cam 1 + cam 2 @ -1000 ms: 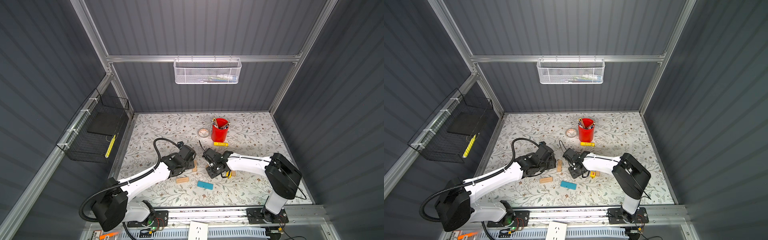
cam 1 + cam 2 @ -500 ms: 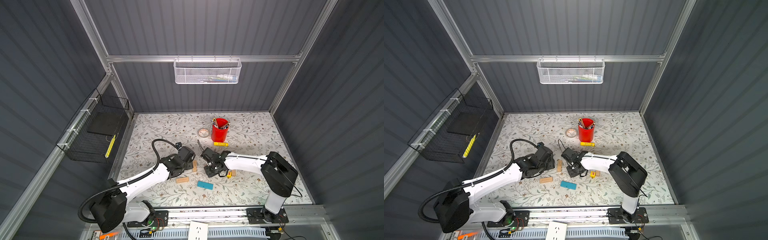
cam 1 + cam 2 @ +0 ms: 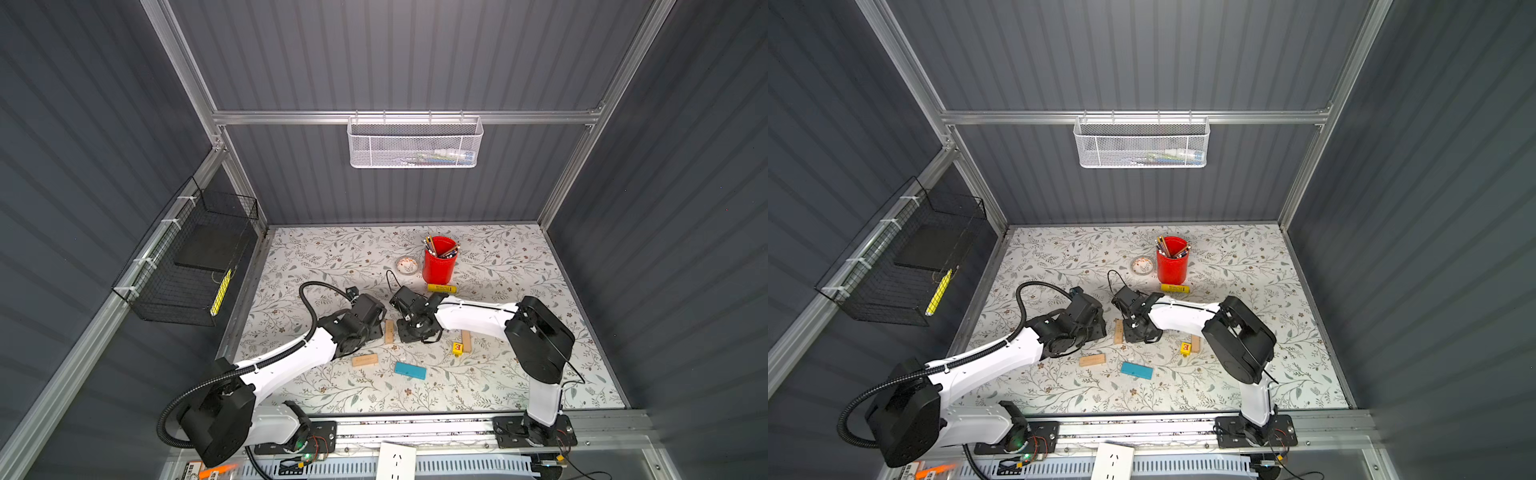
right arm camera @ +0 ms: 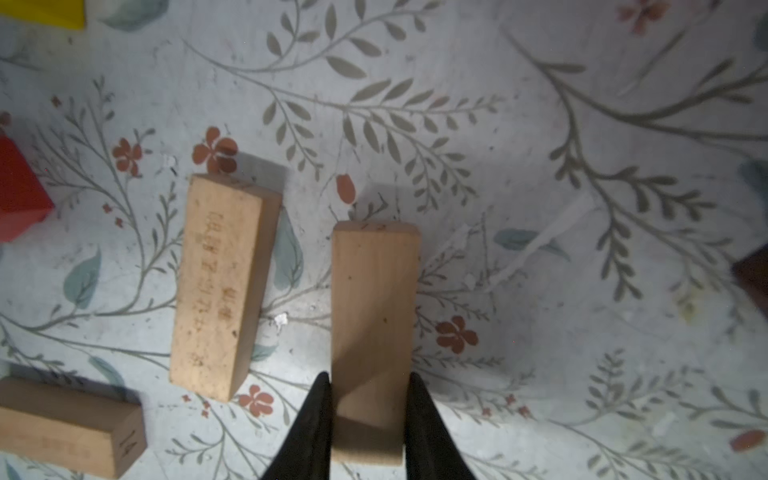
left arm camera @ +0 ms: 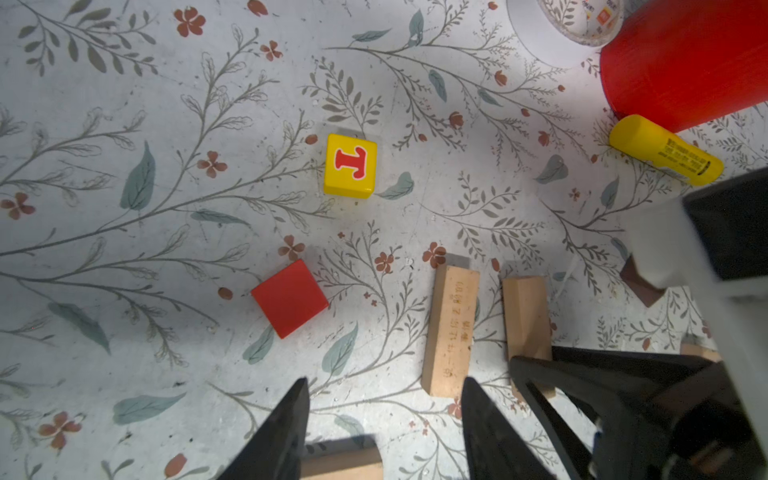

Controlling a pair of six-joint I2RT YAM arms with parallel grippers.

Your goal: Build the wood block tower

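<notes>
I see right end effector (image 4: 369,380) clamped on plain bar (image 4: 374,291), flat on counter (image 4: 540,124), narrow gap to stamped bar (image 4: 224,286); left end effector (image 5: 386,384) spread apart, open counter up to red cube (image 5: 289,297).

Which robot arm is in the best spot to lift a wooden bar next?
Right. The right tool has its jaws closed on the sides of the plain tan wooden bar, ready to lift. The left tool stands open, holding nothing.

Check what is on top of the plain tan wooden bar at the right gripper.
Nothing: the plain tan wooden bar shows a bare top face. The right gripper clasps its sides, hiding those flanks; its underside cannot be seen.
</notes>
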